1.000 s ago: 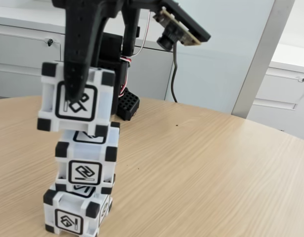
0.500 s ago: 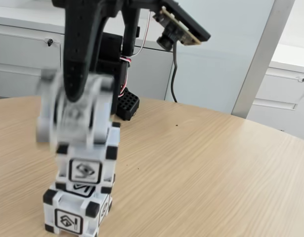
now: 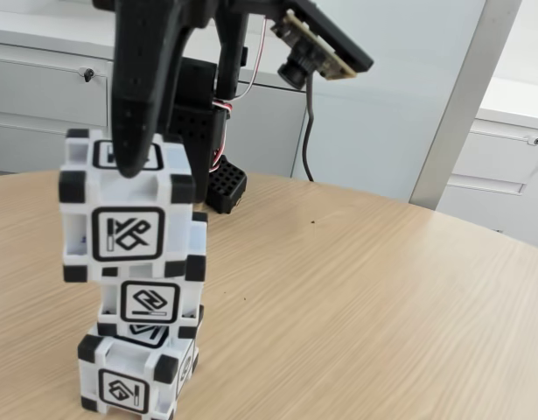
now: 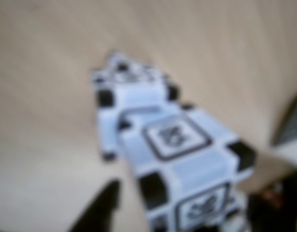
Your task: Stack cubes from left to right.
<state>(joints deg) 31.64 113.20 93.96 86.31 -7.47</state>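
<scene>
- Your gripper [image 3: 133,162] comes down from the top of the fixed view, its black finger [image 3: 139,96] lying over the upper face of the top cube [image 3: 127,214]. The jaws have opened wider and let go of that cube; the second finger is hidden.
- In the wrist view the top cube [image 4: 187,159] sits close under the camera, blurred, with a dark finger tip [image 4: 97,208] at the lower left beside it.
- Your top cube sits on the middle cube [image 3: 153,302], shifted to the left in the fixed view so that it overhangs that side, and it looks slightly tilted.
- The middle cube rests on the bottom cube [image 3: 133,376], which stands on the wooden table [image 3: 365,297].
- Together the three form one uneven column at the left of the fixed view.
- Behind the column you see the arm's black base [image 3: 223,184], and a small camera [image 3: 308,48] on the arm at the upper middle.
</scene>
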